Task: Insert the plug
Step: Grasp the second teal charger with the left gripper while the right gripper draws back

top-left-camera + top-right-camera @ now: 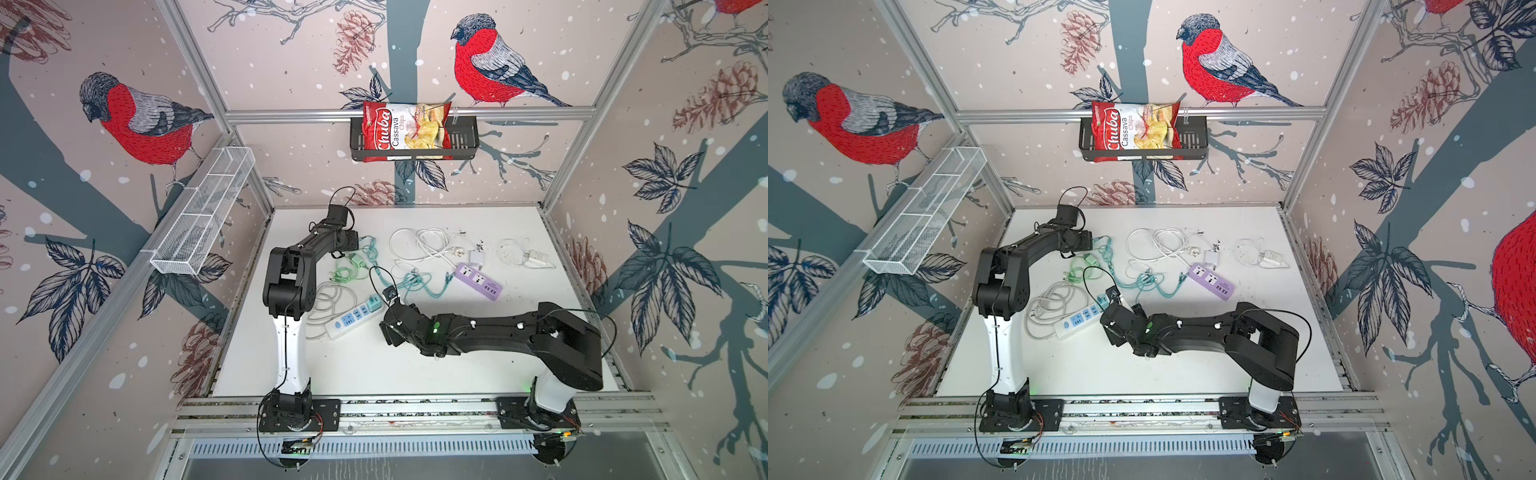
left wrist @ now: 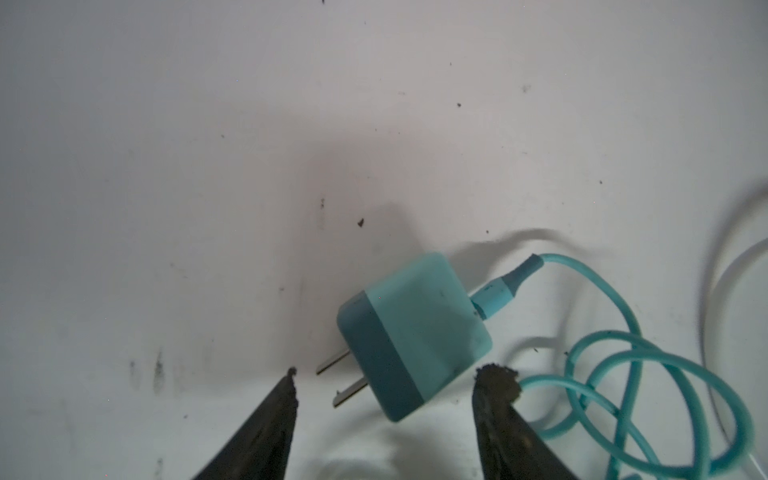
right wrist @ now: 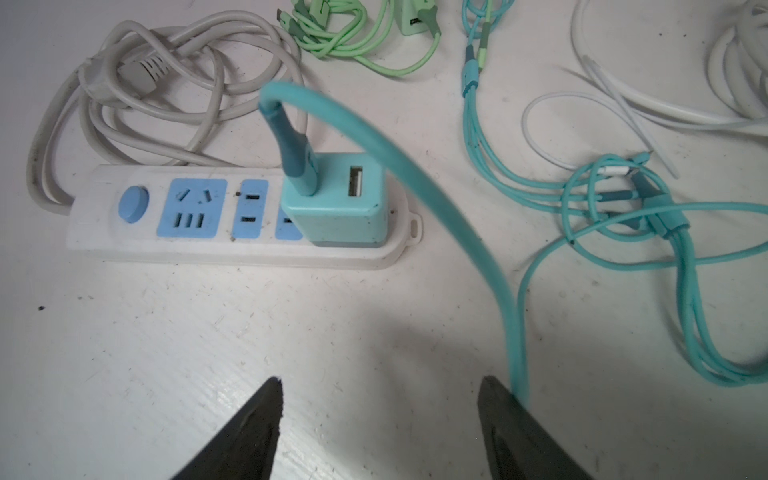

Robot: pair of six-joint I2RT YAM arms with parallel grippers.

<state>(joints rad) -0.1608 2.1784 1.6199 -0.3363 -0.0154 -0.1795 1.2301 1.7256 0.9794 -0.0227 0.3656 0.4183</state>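
Teal charger (image 3: 336, 199) seated in white power strip (image 3: 232, 253); second teal charger (image 2: 411, 332) loose on tabletop (image 2: 208, 166); left gripper (image 2: 395, 374) and right gripper (image 3: 382, 380) both spread wide, empty.

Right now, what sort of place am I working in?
Likely a robot test booth: aluminium frame, bird-print walls, arms bolted to a rail, power strips on a white table.
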